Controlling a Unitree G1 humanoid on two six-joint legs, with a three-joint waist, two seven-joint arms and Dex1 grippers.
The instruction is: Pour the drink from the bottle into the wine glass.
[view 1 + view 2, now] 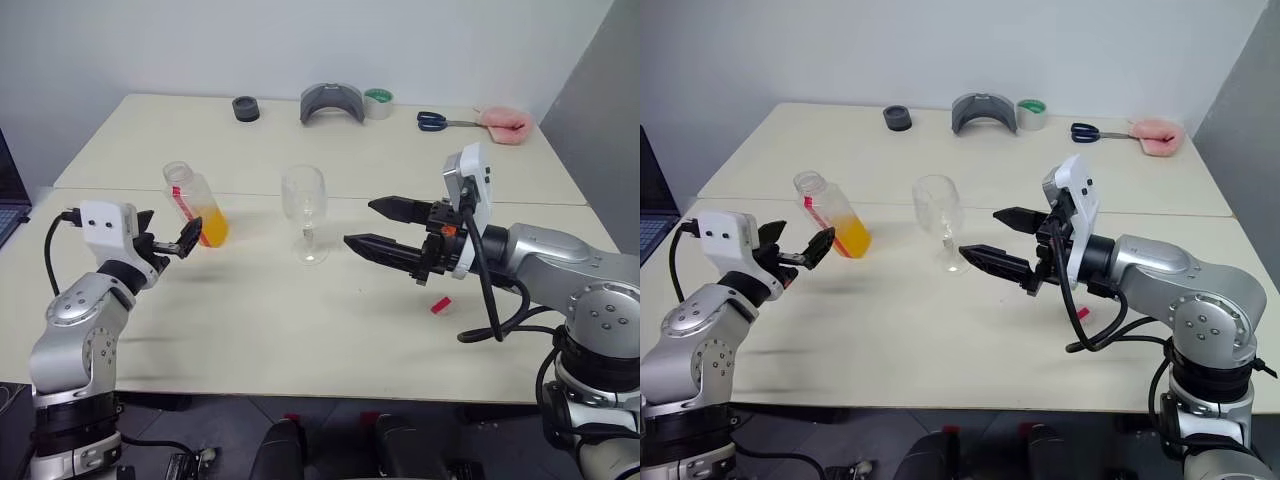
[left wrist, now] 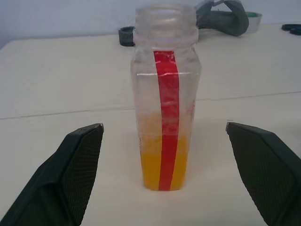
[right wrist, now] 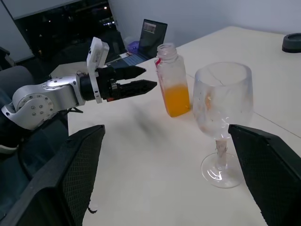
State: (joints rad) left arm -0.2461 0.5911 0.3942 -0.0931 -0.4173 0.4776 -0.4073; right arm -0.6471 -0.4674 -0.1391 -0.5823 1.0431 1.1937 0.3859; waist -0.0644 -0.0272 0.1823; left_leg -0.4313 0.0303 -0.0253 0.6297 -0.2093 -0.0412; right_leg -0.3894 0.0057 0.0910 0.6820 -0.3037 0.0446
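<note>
The small clear plastic bottle (image 1: 193,203) with a red vertical label strip stands uncapped on the pale cream surface (image 1: 300,320), on the robot's left side; the bright orange-yellow translucent drink (image 1: 213,229) fills only its lower part; the bottle looks tilted in the head views but upright in the left wrist view, so I cannot tell whether it leans. The clear stemmed wine glass (image 1: 304,212) stands upright on its round foot to the right of the bottle, apart from it, near the middle of the surface; its bowl holds no liquid, though the glass looks smeared inside.

The left pincer (image 1: 172,243) is released, its two black fingers (image 2: 77,165) spread wide; it hovers level just in front of the bottle, facing it, with the bottle seen between the fingers but touching neither. The right pincer (image 1: 378,226) is likewise released, its black fingers (image 3: 263,165) wide apart; it is held level above the surface just to the right of the glass, pointing toward it without contact.

A small red scrap (image 1: 441,305) lies on the surface below the right arm. Along the far edge lie a black round cap-like object (image 1: 245,108), a grey curved holder (image 1: 331,102), a roll of tape with a green core (image 1: 379,102), blue-handled scissors (image 1: 436,121) and a pink soft object (image 1: 504,123); the corner of a laptop (image 3: 149,35) shows beyond the left arm.
</note>
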